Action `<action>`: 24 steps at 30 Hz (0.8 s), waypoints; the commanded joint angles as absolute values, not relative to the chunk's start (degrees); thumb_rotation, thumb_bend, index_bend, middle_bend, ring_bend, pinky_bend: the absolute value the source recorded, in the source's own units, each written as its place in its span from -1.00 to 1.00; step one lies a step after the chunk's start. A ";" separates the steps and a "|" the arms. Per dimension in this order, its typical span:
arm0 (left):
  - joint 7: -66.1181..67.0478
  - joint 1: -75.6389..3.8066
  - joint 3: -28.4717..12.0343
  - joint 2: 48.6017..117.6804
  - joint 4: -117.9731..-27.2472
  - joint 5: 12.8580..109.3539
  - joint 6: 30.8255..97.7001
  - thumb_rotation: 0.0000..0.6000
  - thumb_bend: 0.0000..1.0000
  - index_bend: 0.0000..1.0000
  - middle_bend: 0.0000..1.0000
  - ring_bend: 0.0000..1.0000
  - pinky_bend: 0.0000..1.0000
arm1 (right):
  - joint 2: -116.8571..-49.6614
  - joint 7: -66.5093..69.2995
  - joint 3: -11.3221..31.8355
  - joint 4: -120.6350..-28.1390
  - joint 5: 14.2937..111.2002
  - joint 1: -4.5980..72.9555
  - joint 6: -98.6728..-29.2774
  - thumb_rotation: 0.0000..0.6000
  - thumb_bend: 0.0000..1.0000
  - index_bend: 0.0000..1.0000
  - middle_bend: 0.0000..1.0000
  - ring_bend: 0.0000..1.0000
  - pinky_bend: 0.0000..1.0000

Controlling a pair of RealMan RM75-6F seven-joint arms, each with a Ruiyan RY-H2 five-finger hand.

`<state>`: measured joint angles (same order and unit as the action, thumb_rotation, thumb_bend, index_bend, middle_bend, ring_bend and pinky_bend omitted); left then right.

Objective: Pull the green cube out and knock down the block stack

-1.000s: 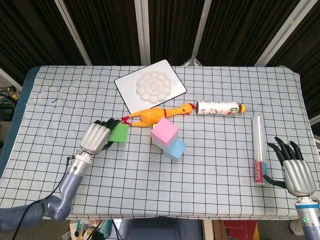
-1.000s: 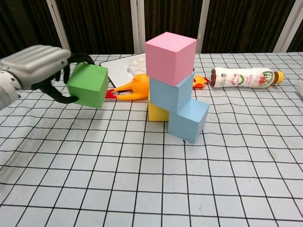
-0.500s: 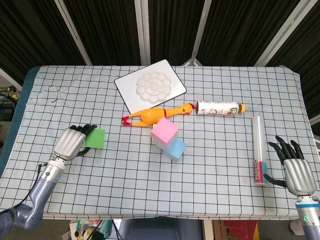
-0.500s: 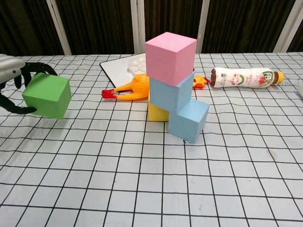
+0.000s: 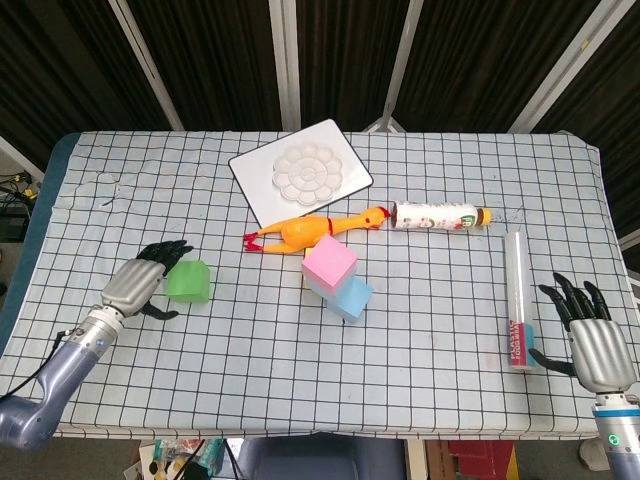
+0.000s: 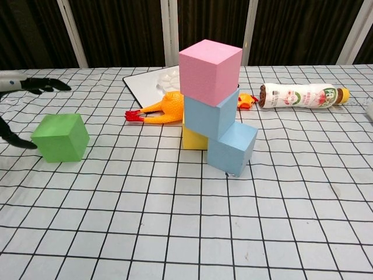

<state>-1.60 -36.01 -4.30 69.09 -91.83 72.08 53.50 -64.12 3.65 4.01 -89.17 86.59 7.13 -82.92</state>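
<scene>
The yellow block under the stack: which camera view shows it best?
The chest view: the yellow block shows below the blue blocks, behind the lower one. In the head view the pink block and the blue ones hide it.

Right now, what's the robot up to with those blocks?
The green cube is already out of the stack and sits on the table, off to the stack's left. The left hand is right beside it with its fingers spread, no longer gripping it. The block stack has not been knocked down: the pink block tops blue ones and a yellow one. The right hand rests open near the table's right edge, by a tube.
</scene>
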 commanded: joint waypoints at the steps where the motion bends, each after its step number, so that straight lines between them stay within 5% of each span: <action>1: -6.85 -36.84 -9.09 70.20 -94.31 73.17 57.65 1.00 -0.90 -1.00 -1.00 -1.00 -0.93 | -64.18 3.70 3.98 -89.33 86.48 7.21 -82.67 1.00 -0.95 -0.64 -0.87 -0.68 -0.93; 5: -6.97 -38.18 -12.38 73.31 -93.71 74.83 61.23 1.00 -0.93 -1.00 -1.00 -1.00 -0.94 | -64.09 3.57 4.12 -89.36 86.23 7.18 -82.71 1.00 -0.95 -0.64 -0.87 -0.68 -0.93; 24: 7.06 -48.76 -14.13 94.13 -80.37 60.84 50.79 1.00 -0.94 -1.00 -1.00 -1.00 -0.98 | -63.99 3.96 4.08 -89.22 86.47 7.09 -82.98 1.00 -0.95 -0.64 -0.87 -0.68 -0.93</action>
